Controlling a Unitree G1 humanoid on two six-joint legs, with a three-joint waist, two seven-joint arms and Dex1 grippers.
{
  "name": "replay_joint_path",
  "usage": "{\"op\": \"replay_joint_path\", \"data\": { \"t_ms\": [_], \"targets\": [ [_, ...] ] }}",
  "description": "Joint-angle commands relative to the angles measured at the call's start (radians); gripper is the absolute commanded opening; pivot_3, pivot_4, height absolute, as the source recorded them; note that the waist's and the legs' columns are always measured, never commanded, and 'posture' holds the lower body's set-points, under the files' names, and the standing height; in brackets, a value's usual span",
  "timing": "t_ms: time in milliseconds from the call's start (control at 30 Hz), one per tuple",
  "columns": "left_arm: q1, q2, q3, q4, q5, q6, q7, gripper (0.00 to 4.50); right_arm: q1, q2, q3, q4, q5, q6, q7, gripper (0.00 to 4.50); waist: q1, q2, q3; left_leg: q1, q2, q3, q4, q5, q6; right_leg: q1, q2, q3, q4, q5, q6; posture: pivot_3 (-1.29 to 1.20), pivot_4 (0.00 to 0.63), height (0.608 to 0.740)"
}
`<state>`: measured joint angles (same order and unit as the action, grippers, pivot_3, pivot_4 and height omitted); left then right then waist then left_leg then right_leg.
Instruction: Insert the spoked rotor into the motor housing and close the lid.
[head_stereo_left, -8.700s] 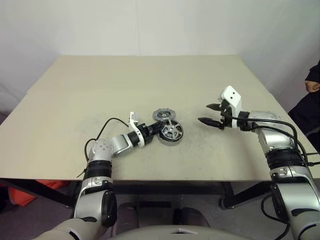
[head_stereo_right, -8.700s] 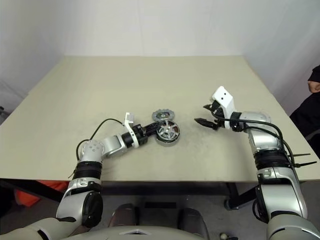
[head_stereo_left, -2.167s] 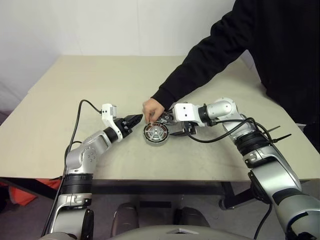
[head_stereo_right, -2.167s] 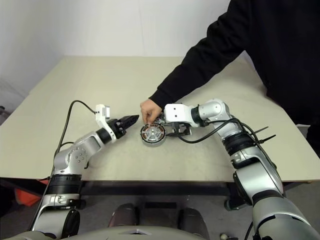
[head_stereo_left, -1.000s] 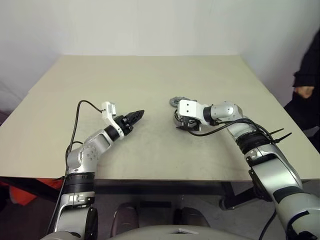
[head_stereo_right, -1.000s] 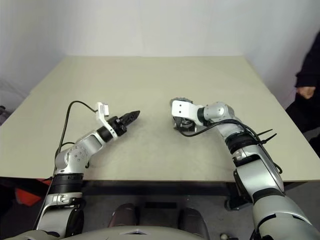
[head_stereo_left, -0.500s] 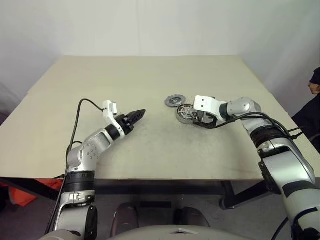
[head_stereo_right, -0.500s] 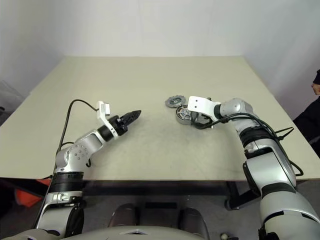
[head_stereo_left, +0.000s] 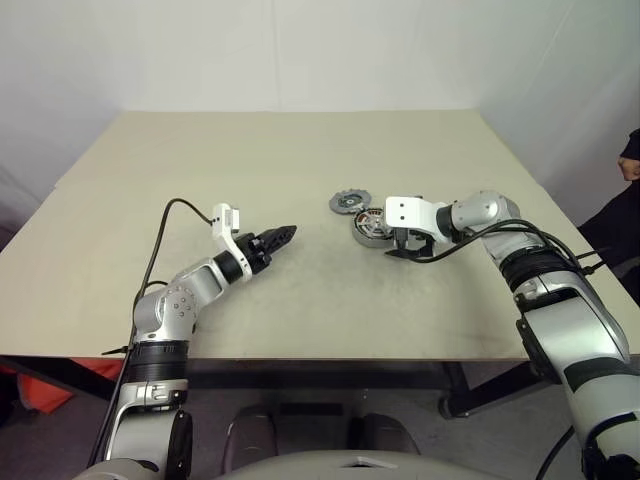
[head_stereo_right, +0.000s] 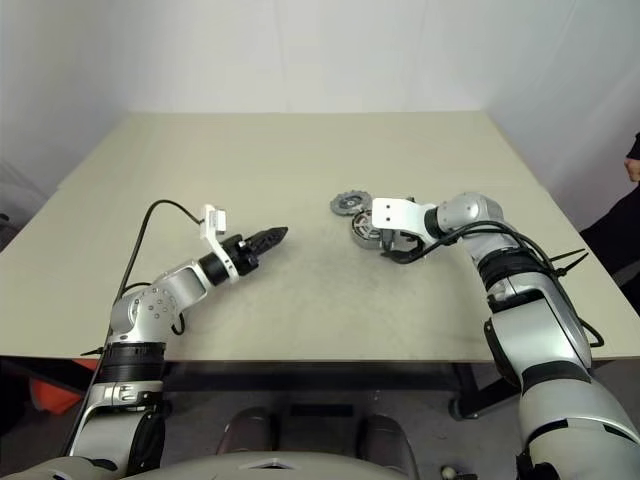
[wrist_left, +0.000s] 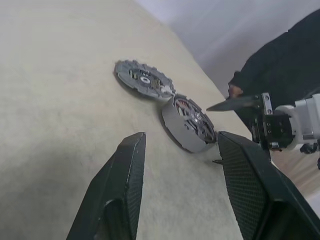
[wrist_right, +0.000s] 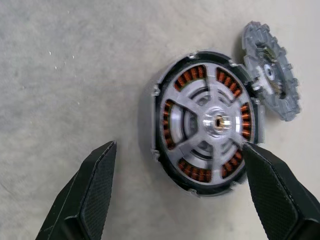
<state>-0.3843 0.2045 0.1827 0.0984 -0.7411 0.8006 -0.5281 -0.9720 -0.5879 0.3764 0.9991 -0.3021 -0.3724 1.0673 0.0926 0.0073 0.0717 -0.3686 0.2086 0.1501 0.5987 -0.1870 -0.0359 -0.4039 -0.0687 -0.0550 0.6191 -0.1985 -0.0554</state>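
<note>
The motor housing (wrist_right: 172, 145), a short round ring with copper windings, lies flat on the table right of centre. The spoked rotor (wrist_right: 218, 121) sits inside it, copper showing between its spokes. The lid (head_stereo_left: 349, 202), a grey disc with a notched rim, lies flat against the housing's far left side. My right gripper (head_stereo_left: 393, 246) hovers just right of the housing (head_stereo_left: 372, 227), tilted down, its fingers (wrist_right: 95, 190) spread wide to either side of it and holding nothing. My left gripper (head_stereo_left: 281, 237) is open and empty well to the left, pointing at the housing (wrist_left: 181, 131).
The beige table (head_stereo_left: 250, 150) is bare around the parts. A black cable (head_stereo_left: 165, 240) loops from my left forearm. A person in dark clothing (head_stereo_left: 630, 160) stands at the table's far right edge.
The person's arm has withdrawn from the parts to the right edge. My right gripper slid right, uncovering the housing with the rotor. The left gripper has pulled back left from the parts.
</note>
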Motion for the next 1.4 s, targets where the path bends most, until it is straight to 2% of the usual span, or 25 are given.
{"op": "replay_joint_path", "data": {
  "t_ms": [33, 433, 900, 1233, 1333, 1400],
  "targets": [
    [-0.021, 0.019, -0.023, -0.044, 0.004, 0.039, 0.009, 2.41, -0.071, 0.021, 0.015, 0.058, -0.035, -0.044, -0.01, 4.48, 0.0, 0.0, 0.0, 0.0, 0.0, 0.0, 0.0, 0.0, 0.0, 0.0, 0.0, 0.0, 0.0, 0.0, 0.0, 0.0, 0.0, 0.74],
    [-0.014, 0.024, -0.037, -0.053, 0.027, 0.064, 0.033, 2.41, -0.166, 0.063, 0.034, 0.231, -0.124, -0.076, -0.052, 4.48, -0.001, 0.0, 0.0, -0.001, 0.0, 0.0, 0.0, 0.0, 0.0, -0.001, 0.0, 0.0, 0.0, 0.0, 0.0, 0.0, 0.0, 0.74],
    [-0.014, 0.023, -0.034, -0.052, 0.04, 0.053, 0.026, 2.41, -0.205, 0.06, 0.026, 0.287, -0.155, -0.048, -0.084, 4.48, -0.001, 0.0, 0.0, -0.001, 0.0, 0.0, 0.0, 0.0, 0.0, -0.001, 0.0, 0.0, 0.001, 0.0, 0.0, 0.0, 0.0, 0.74],
    [-0.009, 0.022, -0.029, -0.056, 0.041, 0.05, 0.03, 2.41, -0.182, 0.061, 0.034, 0.293, -0.164, -0.06, -0.041, 4.48, -0.001, 0.0, 0.0, -0.001, 0.0, 0.0, 0.0, 0.0, 0.0, -0.001, 0.0, 0.0, 0.001, 0.0, 0.0, 0.0, 0.0, 0.74],
    [-0.011, 0.021, -0.029, -0.055, 0.042, 0.05, 0.032, 2.41, -0.174, 0.068, 0.034, 0.296, -0.169, -0.057, -0.035, 3.91, -0.001, 0.0, 0.0, -0.001, 0.0, 0.0, 0.0, 0.0, 0.0, -0.001, 0.0, 0.0, 0.001, 0.0, 0.0, 0.0, 0.0, 0.74],
    [-0.011, 0.021, -0.028, -0.056, 0.042, 0.05, 0.034, 2.41, -0.171, 0.072, 0.034, 0.297, -0.171, -0.057, -0.032, 3.18, -0.001, 0.0, 0.0, -0.001, 0.0, 0.0, 0.0, 0.0, 0.0, -0.001, 0.0, 0.0, 0.001, 0.0, 0.0, 0.0, 0.0, 0.74]
  ]
}}
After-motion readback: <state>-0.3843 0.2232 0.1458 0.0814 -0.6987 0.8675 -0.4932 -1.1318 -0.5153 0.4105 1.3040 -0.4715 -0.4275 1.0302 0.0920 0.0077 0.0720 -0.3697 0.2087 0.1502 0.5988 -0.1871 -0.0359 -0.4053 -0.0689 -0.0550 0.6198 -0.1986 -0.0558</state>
